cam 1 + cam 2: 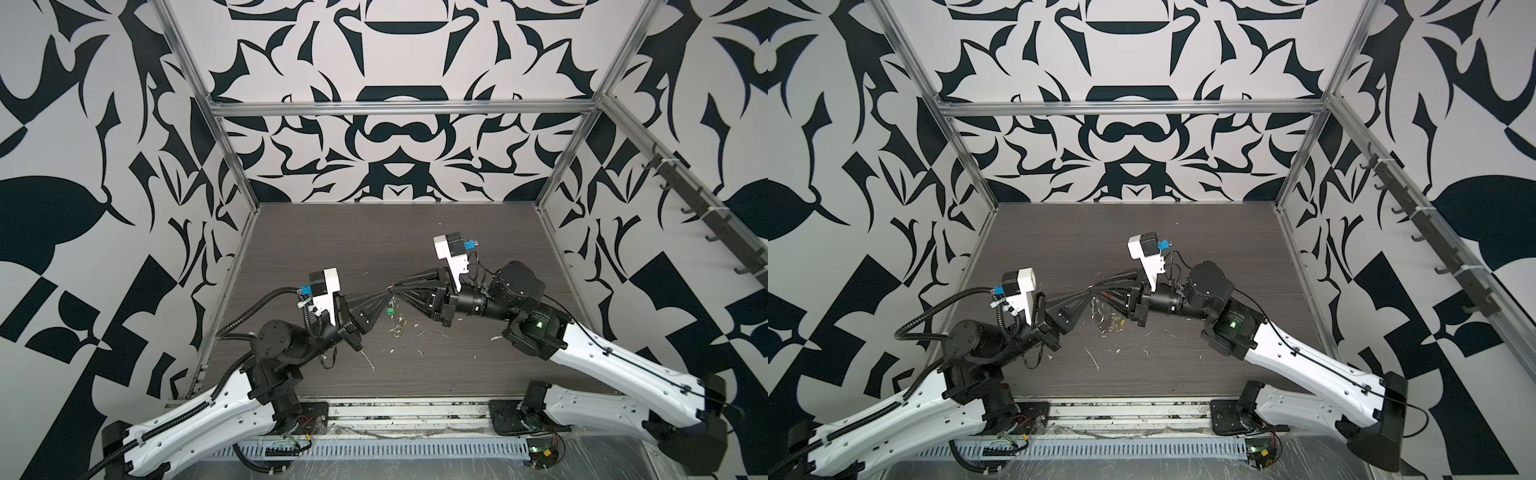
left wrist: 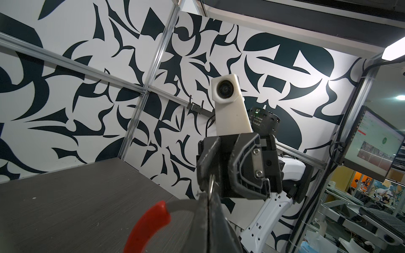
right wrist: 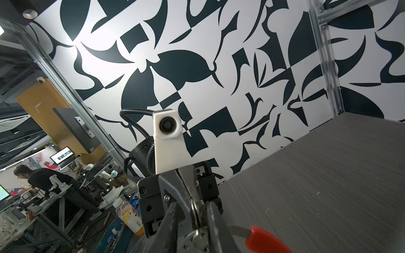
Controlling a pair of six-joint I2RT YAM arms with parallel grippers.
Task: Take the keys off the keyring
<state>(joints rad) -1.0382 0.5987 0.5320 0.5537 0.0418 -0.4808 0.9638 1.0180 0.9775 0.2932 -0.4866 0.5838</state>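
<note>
Two claws meet tip to tip in mid-air above the middle of the worktop [image 1: 316, 249]. Left claw [image 1: 386, 294]: jaws together, clamped on the grey wire of the keyring [image 2: 151, 221], whose red sleeve curves away beside the grip. Right claw [image 1: 398, 287]: jaws a little apart, straddling a small split ring [image 3: 194, 210] apparently threaded on that wire; no pinch is visible. Keys [image 1: 390, 311], with green and yellow tags, hang in a cluster just below the meeting point, seemingly clear of the worktop. The wire runs roughly across the line between the claws. Sliding the split ring off is the likely next move, and it would fall to the right claw, which stands at the ring. No container shows on the worktop.
</note>
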